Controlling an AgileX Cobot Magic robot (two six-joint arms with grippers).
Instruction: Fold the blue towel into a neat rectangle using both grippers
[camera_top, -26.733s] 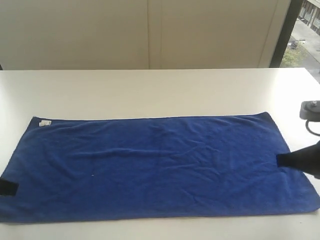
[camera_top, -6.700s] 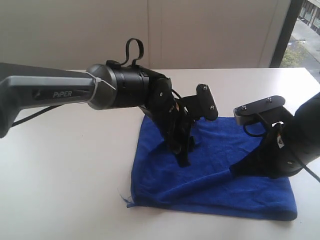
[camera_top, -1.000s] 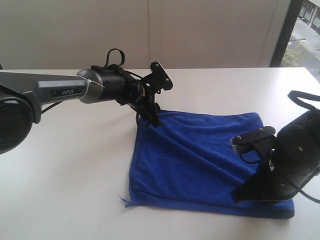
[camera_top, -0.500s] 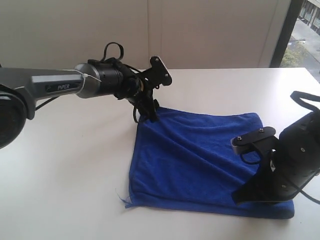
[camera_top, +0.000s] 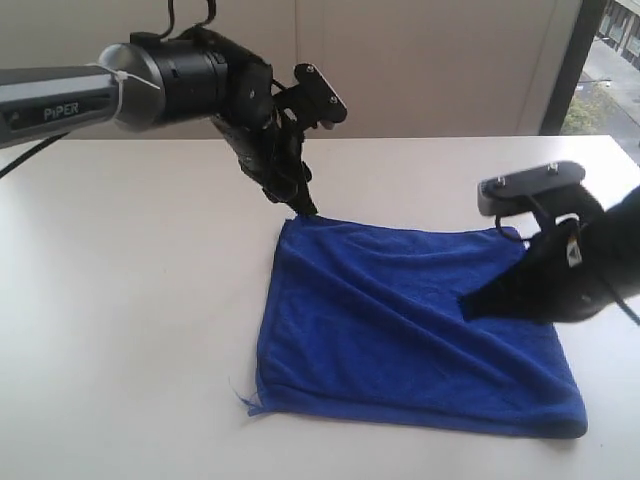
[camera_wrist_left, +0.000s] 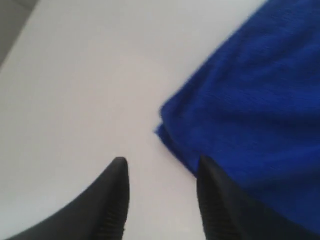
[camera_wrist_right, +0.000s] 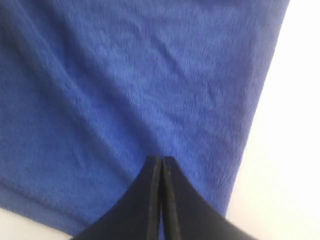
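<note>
the blue towel (camera_top: 400, 330) lies flat on the white table (camera_top: 130, 300), doubled over into a rough square with its layered edges showing along the near side and a loose thread sticking out at the near left corner. long slanting creases run across its top. the left gripper (camera_top: 301, 203), on the arm with the grey tube marked piper, points down at the towel's far left corner with its tips well above the table. in the left wrist view its two black fingers (camera_wrist_left: 114, 192) stand apart with only bare table in the gap, and the towel's corner lies ahead of them, so this hand is open and holds nothing. the right gripper (camera_top: 470, 303) hangs over the right half of the towel, its tip pointing toward the middle of the cloth. in the right wrist view its jaws are pressed together, only a thin line between them, with nothing caught there and the towel spread out beneath.
</note>
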